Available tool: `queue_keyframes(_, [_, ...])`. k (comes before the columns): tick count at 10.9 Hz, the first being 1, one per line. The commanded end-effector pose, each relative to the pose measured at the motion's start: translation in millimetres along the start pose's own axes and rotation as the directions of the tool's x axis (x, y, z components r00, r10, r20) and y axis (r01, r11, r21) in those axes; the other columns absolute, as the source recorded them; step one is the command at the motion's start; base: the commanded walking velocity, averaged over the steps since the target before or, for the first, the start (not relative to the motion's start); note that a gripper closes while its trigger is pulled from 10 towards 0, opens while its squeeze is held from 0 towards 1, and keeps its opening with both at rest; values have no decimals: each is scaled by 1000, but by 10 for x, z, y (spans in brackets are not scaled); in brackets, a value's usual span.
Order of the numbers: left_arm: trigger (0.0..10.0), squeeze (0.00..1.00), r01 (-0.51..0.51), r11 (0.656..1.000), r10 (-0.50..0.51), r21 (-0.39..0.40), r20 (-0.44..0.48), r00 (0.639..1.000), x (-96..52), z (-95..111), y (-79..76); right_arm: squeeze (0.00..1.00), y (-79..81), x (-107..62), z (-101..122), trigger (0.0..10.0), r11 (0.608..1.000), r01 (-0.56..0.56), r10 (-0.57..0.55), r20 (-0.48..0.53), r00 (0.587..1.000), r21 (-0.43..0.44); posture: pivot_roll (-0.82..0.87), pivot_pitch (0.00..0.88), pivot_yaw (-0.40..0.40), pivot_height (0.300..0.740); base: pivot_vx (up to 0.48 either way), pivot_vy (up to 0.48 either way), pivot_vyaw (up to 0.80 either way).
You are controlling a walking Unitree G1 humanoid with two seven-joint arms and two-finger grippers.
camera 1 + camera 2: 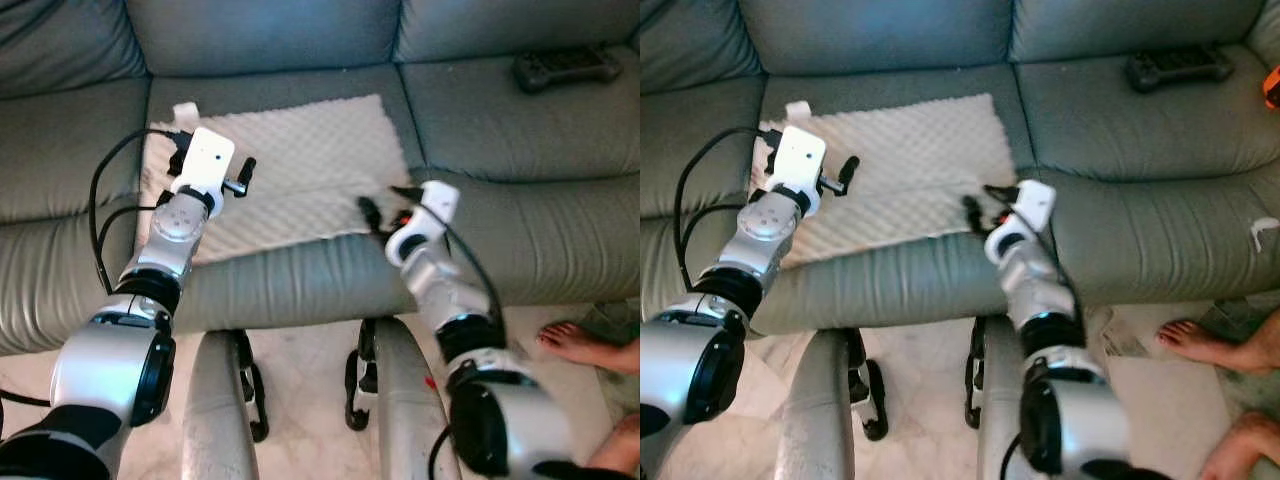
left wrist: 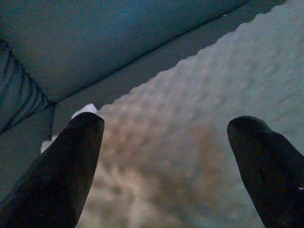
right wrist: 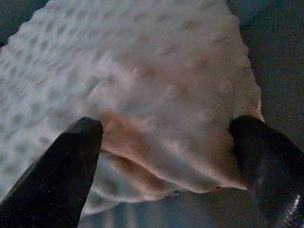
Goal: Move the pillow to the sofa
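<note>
Left eye view: pillow [image 1: 290, 170] lies on sofa [image 1: 520, 140], controller [image 1: 566, 66] well apart. Left pincer [image 2: 164, 156] and right pincer [image 3: 166, 161] gape above it. No writing legible.

Both arms reached forward, fingers spread.

The left gripper [image 1: 236, 176] sat at about ten o'clock, its silver arm bent at the elbow and its two black fingers [image 2: 71, 161] parted wide. The right gripper [image 1: 385, 205] sat nearer centre, at about one o'clock, wrist turned inward, its fingers [image 3: 66, 171] likewise held well apart.
</note>
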State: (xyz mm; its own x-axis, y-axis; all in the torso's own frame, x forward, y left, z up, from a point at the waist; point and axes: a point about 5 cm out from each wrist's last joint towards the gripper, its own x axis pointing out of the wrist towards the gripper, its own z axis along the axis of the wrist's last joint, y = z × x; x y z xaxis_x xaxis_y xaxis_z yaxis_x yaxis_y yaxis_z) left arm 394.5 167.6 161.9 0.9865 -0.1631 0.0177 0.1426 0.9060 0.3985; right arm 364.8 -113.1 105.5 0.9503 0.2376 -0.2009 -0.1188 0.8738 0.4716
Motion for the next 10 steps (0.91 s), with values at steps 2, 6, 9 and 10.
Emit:
queue_keyframes(2, [10000, 0, -12, 1000, 12, -6, -37, 999, -47, -108, 15, 314, 45, -84, -146, 10000, 1000, -26, 26, -50, 998, -15, -64, 324, -31, 614, 0, 0, 0])
queue_keyframes(6, [10000, 0, -27, 999, 27, -39, -7, 1000, -90, -122, 50, 0, 308, -482, -20, 10000, 947, -105, 137, 86, 987, -303, -78, 310, -34, 614, 0, 0, 0])
queue_keyframes(9, [10000, 0, -24, 989, 27, -143, 21, 999, -485, -383, 54, 0, 251, -878, -34, 10000, 897, -63, 148, 161, 976, -437, -86, 220, -28, 614, 0, 0, 0])
queue_keyframes(10, [10000, 0, -25, 985, 27, -168, 12, 1000, -601, -441, 27, 0, 188, -938, -30, 10000, 894, -34, 125, 174, 977, -448, -81, 200, -27, 614, 0, 0, 0])
